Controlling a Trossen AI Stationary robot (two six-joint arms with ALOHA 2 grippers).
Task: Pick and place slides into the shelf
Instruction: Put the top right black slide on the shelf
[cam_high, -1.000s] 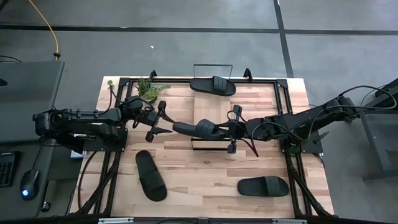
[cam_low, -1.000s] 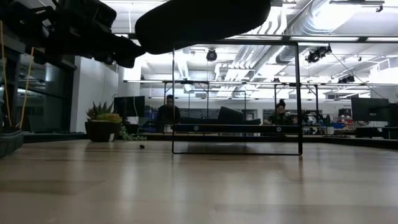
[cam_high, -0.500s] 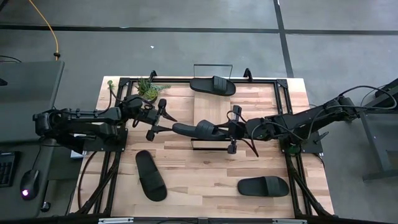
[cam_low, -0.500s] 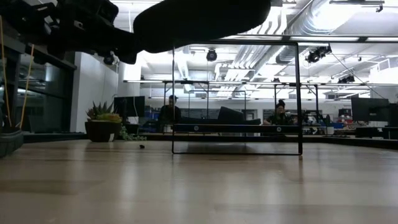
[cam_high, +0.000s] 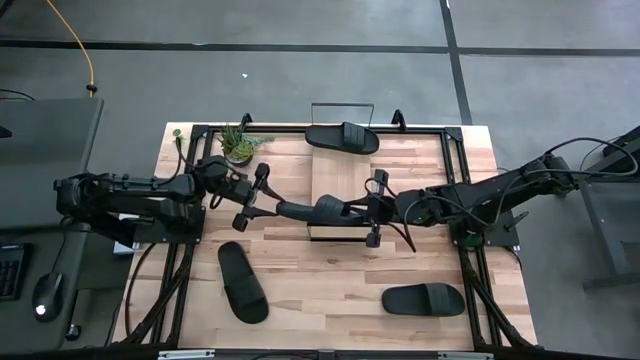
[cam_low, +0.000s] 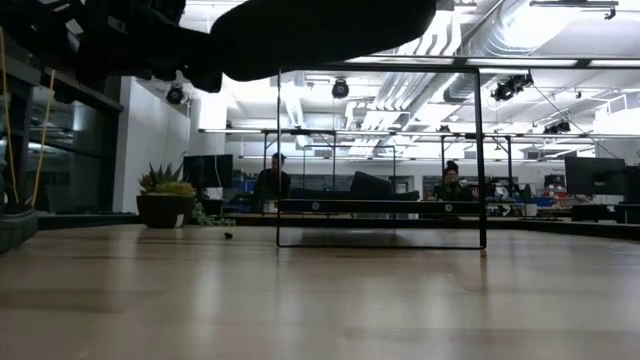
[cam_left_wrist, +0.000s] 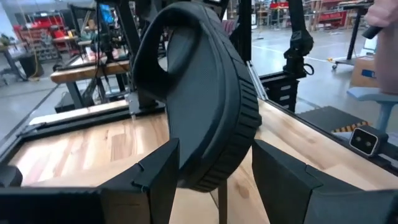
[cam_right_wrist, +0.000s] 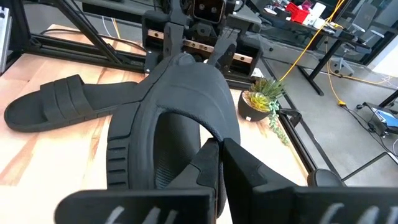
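Note:
A black slide (cam_high: 318, 210) hangs in the air over the near part of the light-wood shelf (cam_high: 338, 178), and shows at the top of the low view (cam_low: 320, 30). My right gripper (cam_high: 372, 209) is shut on it at the strap. My left gripper (cam_high: 256, 196) is open, one finger on each side of the slide's left end (cam_left_wrist: 211, 168); I cannot tell whether they touch it. A second slide (cam_high: 342, 137) lies across the shelf's far end. Two more slides (cam_high: 243, 282) (cam_high: 422, 299) lie flat on the table near its front. My right gripper pinches the slide between its two fingers (cam_right_wrist: 208, 163) where the strap's side (cam_right_wrist: 214, 134) meets the sole, one finger inside the foot opening and one outside. The fingers come level from the table's right. The slide is lifted clear, turned on its edge and reaching left.
A small potted plant (cam_high: 240, 143) stands at the table's far left, close behind my left arm. The shelf's black wire rails (cam_low: 380, 150) rise at its short ends. People sit at desks in the room beyond the table (cam_low: 268, 180).
The held slide has shifted a little toward the table's left and turned more onto its edge. Its left end now lies between my left gripper's open fingers, which have come in around it. My right gripper keeps its hold.

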